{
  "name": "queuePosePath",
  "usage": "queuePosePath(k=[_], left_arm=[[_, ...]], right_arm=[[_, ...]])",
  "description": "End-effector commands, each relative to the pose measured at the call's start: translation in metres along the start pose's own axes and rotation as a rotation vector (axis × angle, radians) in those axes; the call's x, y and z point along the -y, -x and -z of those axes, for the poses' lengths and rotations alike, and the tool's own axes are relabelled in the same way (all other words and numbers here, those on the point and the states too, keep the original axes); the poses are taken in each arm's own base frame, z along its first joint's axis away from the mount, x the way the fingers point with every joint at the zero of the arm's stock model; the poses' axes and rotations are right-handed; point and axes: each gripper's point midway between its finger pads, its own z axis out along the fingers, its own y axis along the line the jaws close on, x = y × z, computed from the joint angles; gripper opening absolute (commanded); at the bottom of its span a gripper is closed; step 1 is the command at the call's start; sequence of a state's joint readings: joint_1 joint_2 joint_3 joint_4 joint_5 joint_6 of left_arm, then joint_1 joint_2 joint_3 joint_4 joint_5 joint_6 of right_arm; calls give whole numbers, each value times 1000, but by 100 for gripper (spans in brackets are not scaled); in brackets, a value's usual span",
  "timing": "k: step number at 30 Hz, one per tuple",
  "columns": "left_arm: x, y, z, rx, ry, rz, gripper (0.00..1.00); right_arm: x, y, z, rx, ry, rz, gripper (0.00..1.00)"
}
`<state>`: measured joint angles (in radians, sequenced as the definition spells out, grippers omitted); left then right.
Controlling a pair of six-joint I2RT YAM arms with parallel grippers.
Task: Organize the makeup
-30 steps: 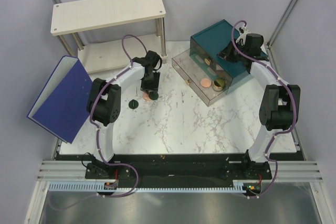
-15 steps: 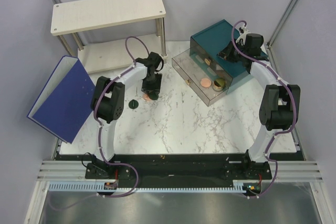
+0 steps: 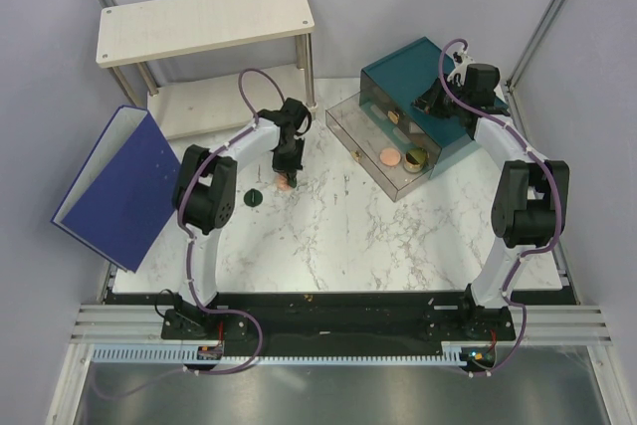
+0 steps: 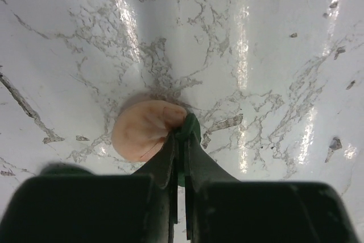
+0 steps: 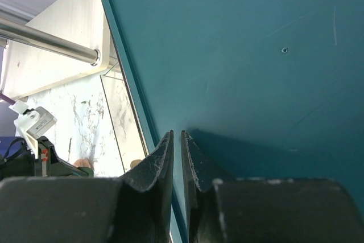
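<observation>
left gripper [image 4: 183,134] is pinched on a thin dark green lid [image 4: 187,124], held edge-on. its tip sits at the right rim of the peach compact [image 4: 142,135], which lies flat on the marble table [image 4: 273,55]; can't tell if they touch. second green lid [image 3: 255,197] lies near, to the left, apart. open marble toward the near edge and to the right. blue binder [image 3: 114,186] leans at the left edge, shelf [image 3: 204,22] stands at the far side. clear drawer [image 3: 360,131] stands out of the teal box [image 3: 413,72] and holds another compact [image 3: 388,157] and a gold-rimmed tin [image 3: 415,158]. right gripper [image 5: 177,140] is over the box top, fingers pressed together, nothing between
</observation>
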<state>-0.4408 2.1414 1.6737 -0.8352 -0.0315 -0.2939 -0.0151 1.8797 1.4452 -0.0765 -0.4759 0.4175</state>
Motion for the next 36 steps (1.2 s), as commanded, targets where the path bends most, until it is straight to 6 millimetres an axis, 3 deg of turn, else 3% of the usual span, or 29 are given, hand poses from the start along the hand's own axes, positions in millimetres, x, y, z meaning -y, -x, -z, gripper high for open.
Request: queuePosePath(k=[1, 7, 10, 14, 20, 25, 28, 31, 32, 36], left_arm=[[16, 36, 50, 152, -66, -13, 2], [48, 80, 90, 267, -194, -2, 2], [75, 103, 108, 322, -274, -20, 2], [132, 131, 130, 384, -430, -70, 2], [204, 138, 132, 387, -635, -75, 2], [229, 134, 117, 342, -751, -10, 4], [234, 129, 109, 310, -780, -14, 19], [232, 130, 109, 325, -759, -18, 41], [231, 131, 110, 334, -754, -16, 56], [226, 136, 120, 371, -743, -24, 62]], right_arm=[[46, -93, -4, -274, -151, -118, 19], [46, -94, -4, -276, -150, -118, 19], [45, -94, -3, -275, -151, -120, 19], [45, -95, -2, -277, -151, -118, 19], [46, -96, -2, -279, -152, -119, 19], [45, -95, -2, -277, -149, -118, 19], [45, -95, -1, -276, -149, -117, 19], [45, -96, -1, -277, -149, -118, 19], [45, -96, -1, -277, -149, -118, 19], [45, -96, 0, -279, -150, -117, 19]])
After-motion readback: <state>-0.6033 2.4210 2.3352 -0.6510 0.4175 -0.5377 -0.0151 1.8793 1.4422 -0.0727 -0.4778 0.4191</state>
